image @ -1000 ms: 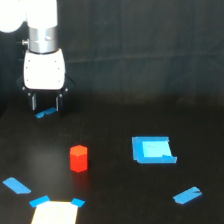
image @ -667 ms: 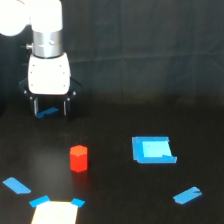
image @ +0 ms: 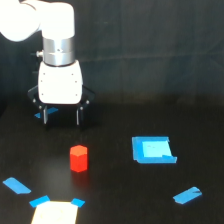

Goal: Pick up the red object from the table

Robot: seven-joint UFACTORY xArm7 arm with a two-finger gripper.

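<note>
Nearest the camera, a pale paper sheet [image: 55, 213] with blue tape at its corners lies on the black table [image: 115, 200], with a blue tape strip [image: 16, 185] to its left and another [image: 187, 195] at near right. Farther in, the red object [image: 79, 158] stands upright on the table, left of centre, well apart from the blue square tray [image: 152, 149] to its right. Beyond the block, the gripper [image: 61, 116] hangs above the table with its jaws apart, holding nothing, under the white arm [image: 59, 55].
</note>
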